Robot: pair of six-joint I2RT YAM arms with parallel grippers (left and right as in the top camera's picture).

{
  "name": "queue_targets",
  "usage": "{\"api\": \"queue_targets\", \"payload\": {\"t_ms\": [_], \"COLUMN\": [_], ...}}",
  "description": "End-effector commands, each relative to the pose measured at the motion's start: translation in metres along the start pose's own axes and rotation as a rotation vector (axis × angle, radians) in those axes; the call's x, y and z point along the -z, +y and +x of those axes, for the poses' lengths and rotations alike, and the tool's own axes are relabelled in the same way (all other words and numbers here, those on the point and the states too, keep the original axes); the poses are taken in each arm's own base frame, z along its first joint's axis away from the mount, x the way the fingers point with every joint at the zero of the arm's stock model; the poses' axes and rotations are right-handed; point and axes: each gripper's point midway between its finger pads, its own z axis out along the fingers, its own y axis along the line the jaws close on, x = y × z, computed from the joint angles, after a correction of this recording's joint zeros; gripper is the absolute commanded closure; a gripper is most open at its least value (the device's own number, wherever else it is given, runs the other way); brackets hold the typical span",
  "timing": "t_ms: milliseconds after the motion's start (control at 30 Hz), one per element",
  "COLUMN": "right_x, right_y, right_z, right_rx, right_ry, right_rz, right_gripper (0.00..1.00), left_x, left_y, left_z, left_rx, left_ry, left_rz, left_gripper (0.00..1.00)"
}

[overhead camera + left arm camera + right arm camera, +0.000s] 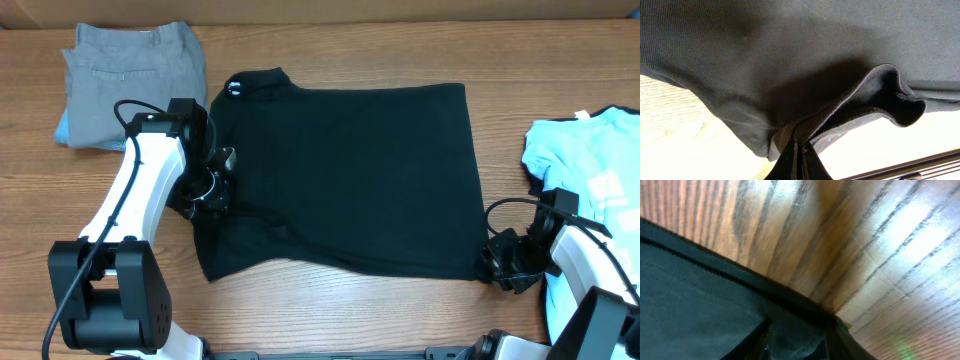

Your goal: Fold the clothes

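Note:
The black T-shirt (350,170) lies spread on the wooden table, its white neck label (235,88) at the back left. My left gripper (212,190) is at the shirt's left sleeve. In the left wrist view (801,150) its fingers are pressed together on a pinched hem of the black fabric (790,50), raised a little off the table. My right gripper (500,262) is at the shirt's front right corner. In the right wrist view (799,340) its fingers stand apart with the corner of the black fabric (690,300) between them. A light blue printed T-shirt (590,160) lies at the right edge.
Folded grey trousers (130,70) lie at the back left, close behind my left arm. Bare wood table (350,310) runs along the front of the shirt. The light blue T-shirt lies just behind my right arm.

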Motion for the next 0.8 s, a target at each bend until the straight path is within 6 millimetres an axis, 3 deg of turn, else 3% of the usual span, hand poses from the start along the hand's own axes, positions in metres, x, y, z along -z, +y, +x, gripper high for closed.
{"api": "queue_targets", "payload": {"t_ms": [0,100,167,233,367,533,767], "right_x": [-0.009,-0.007,-0.003,0.008,0.021,0.019,0.000], "right_y": [-0.010,-0.010,-0.003,0.003,0.006,0.000,-0.006], "right_z": [0.011,0.010,0.003,-0.001,0.007,0.018,0.018], "right_rx": [-0.023,-0.022,0.000,0.013,0.017,-0.013,-0.067], "right_ry": [0.036,0.032,0.009,-0.012,0.007,0.049,0.034], "right_rz": [0.031,0.027,0.008,-0.007,-0.026,-0.012,-0.013], "right_gripper": [0.64,0.60,0.67,0.67,0.65,0.60,0.56], "left_x": [0.004,0.004,0.004,0.004,0.004,0.004,0.004], "left_y": [0.000,0.002,0.002,0.002,0.002,0.002,0.003], "left_z": [-0.005,-0.004,-0.004,-0.003,-0.003,-0.003,-0.003], "left_rx": [-0.006,-0.006,-0.005,-0.005,-0.004,-0.005,-0.005], "left_ry": [-0.015,-0.013,-0.012,-0.009,-0.007,-0.009,-0.007], "left_rz": [-0.016,-0.024,-0.024,-0.027,-0.027,-0.027,-0.032], "left_gripper": [0.96,0.96,0.96,0.96,0.96,0.96,0.96]}}
